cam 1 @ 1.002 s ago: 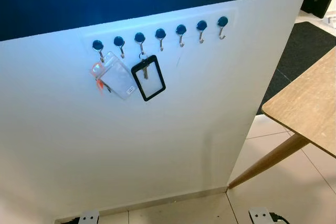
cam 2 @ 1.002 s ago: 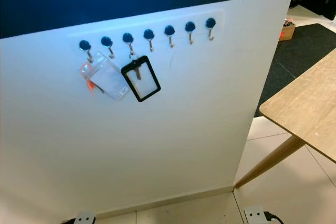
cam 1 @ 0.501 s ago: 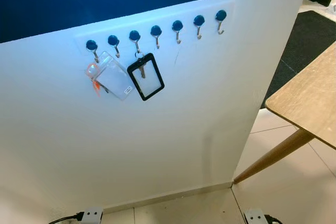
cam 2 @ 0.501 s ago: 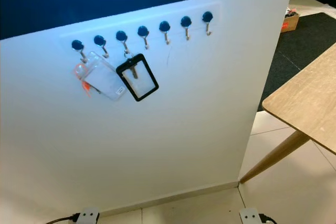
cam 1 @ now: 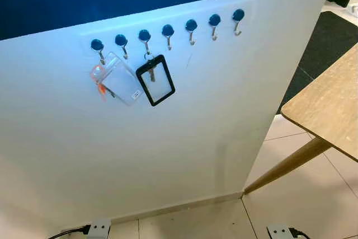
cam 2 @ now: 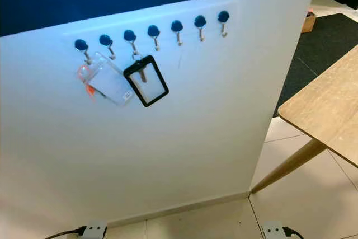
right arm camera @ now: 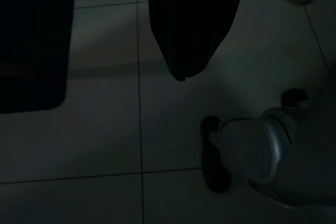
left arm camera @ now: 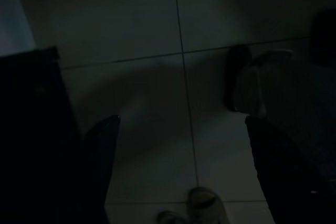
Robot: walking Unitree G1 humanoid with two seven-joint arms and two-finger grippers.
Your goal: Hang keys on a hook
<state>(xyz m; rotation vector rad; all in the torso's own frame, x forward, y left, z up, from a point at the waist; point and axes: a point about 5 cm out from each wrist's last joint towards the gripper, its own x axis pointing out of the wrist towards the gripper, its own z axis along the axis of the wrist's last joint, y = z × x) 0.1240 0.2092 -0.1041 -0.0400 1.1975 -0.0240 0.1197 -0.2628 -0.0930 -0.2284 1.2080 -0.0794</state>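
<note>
A row of several blue-knobbed hooks (cam 1: 168, 29) runs across the white wall (cam 1: 168, 155). A clear card holder (cam 1: 120, 79) with an orange tag hangs from the leftmost hook. A black-framed holder (cam 1: 156, 80) with a key behind its ring hangs from the third hook, and the hooks to the right of it are bare. Both arms hang low over the tiled floor. In the dark left wrist view my left gripper (left arm camera: 181, 121) is open with nothing between its fingers. In the right wrist view my right gripper (right arm camera: 181, 72) is shut, its fingers pressed into one dark point.
A wooden table (cam 1: 330, 104) on a slanted leg (cam 1: 285, 166) stands close on the right. A dark mat (cam 1: 327, 37) lies beyond it. The white tops of my two wrists (cam 1: 98, 229) show at the picture's bottom edge, with a cable by the left one. A shoe (left arm camera: 202, 205) sits on the floor.
The head view has shifted a little, so the hooks sit higher in the picture. Nothing on the hooks has moved.
</note>
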